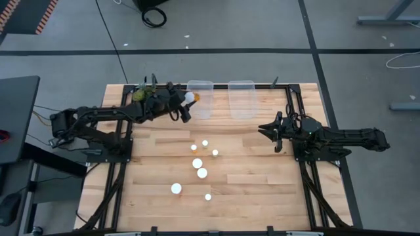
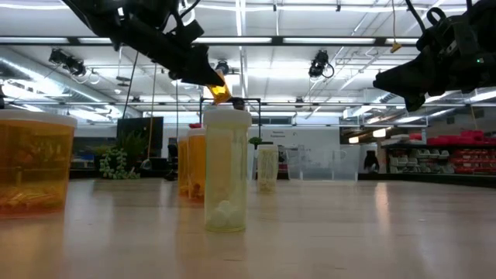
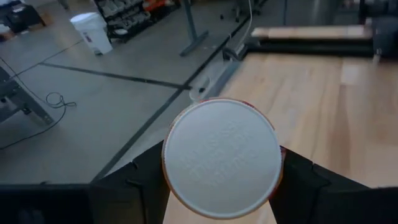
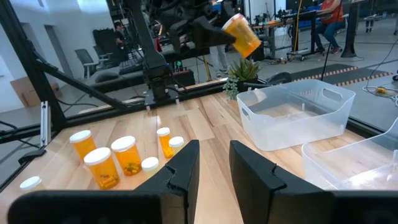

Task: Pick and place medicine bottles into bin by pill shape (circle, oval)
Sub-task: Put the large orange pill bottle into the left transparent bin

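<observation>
My left gripper [image 1: 186, 105] is shut on an orange medicine bottle with a white cap [image 1: 191, 97], high above the table at the left wall of the left clear bin [image 1: 201, 99]. The bottle also shows in the right wrist view [image 4: 241, 35] and the low view [image 2: 219, 91]. Several more orange white-capped bottles [image 1: 197, 163] stand upright on their bases mid-table; they also show in the right wrist view [image 4: 127, 155]. My right gripper [image 1: 269, 129] is open and empty at the table's right; its fingers show apart in the right wrist view [image 4: 214, 162]. My left gripper pinches the bottle between its two fingers [image 3: 305, 180], one on each side of the body just under the white cap [image 3: 219, 158]. The fingers come from the table's left. The bottle is lifted clear of the table and tilted [image 4: 242, 37].
A second clear bin [image 1: 241, 98] stands to the right of the first at the far edge. A small green plant [image 1: 141, 94] sits at the far left corner under my left arm. Black frame rails run along the table's left and right sides.
</observation>
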You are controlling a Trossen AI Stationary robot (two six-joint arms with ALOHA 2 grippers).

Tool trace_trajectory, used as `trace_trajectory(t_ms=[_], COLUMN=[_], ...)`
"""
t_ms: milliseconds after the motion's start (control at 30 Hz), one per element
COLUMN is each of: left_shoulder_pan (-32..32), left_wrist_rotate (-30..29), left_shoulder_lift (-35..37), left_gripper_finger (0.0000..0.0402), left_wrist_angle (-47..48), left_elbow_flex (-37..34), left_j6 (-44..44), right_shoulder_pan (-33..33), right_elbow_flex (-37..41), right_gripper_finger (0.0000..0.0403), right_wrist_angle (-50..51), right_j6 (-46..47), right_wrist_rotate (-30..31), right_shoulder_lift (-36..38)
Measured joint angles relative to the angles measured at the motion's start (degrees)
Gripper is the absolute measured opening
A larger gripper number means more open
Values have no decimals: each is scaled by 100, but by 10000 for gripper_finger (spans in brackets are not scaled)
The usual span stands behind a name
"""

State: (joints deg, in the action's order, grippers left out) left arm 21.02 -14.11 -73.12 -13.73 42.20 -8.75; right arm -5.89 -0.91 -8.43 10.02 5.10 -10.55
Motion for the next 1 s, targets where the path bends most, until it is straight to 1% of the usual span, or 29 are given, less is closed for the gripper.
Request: trace_trajectory(t_ms=[167, 333, 500, 600, 733, 1000], left_shoulder_pan=[209, 369, 543, 692, 936, 1341], left_wrist_rotate=[127, 197, 207, 256, 516, 861], left_shoulder_lift=[-141, -590, -1188, -1552, -2014, -2939], left_gripper_finger=[220, 220, 220, 222, 221, 223], left_wrist_angle=[-449, -945, -938, -757, -342, 1034], left_elbow_flex=[0, 24, 461, 846, 1432, 2683], left_j6=[6, -1, -116, -141, -138, -98], right_shoulder_pan=[0, 1, 1, 1, 0, 0], right_elbow_flex=[0, 0, 1, 0, 0, 2], right_gripper_finger=[95, 95, 95, 95, 95, 95], right_wrist_angle=[-1, 0, 11, 15, 28, 24], right_j6=[0, 0, -1, 0, 0, 0], right_wrist_rotate=[0, 0, 0, 0, 0, 0], right_shoulder_lift=[-2, -2, -1, -2, -2, -2])
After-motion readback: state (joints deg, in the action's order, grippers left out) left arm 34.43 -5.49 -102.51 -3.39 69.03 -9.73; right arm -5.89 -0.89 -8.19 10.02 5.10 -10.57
